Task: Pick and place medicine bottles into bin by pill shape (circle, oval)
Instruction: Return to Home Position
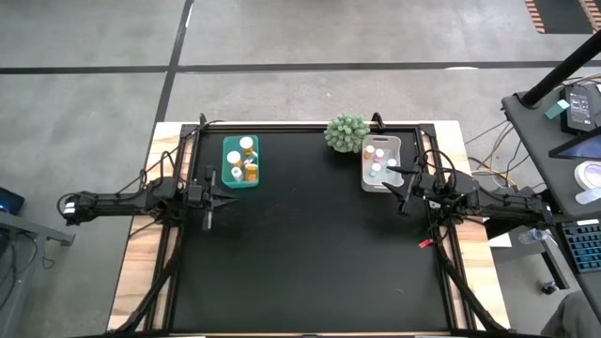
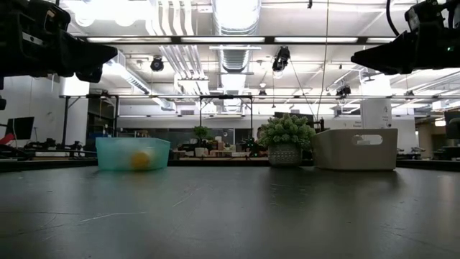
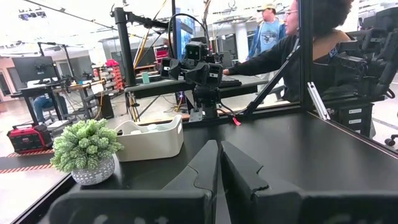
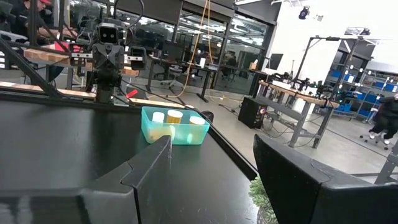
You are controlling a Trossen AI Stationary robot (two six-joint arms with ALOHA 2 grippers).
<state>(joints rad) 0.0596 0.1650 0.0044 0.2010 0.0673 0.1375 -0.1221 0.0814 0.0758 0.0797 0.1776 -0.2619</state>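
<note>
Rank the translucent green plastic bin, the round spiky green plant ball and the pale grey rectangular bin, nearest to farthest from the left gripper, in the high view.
1. Translucent green plastic bin: just beyond the left gripper, left side.
2. Round spiky green plant ball: far edge, right of centre.
3. Pale grey rectangular bin: farther right, by the right gripper.

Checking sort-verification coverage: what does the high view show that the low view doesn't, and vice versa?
High only: bottle caps in both bins. Low only: white bin's handle slot, room behind. Both: green bin, white bin, plant, left tool beside the green bin, right tool beside the white bin.
</note>
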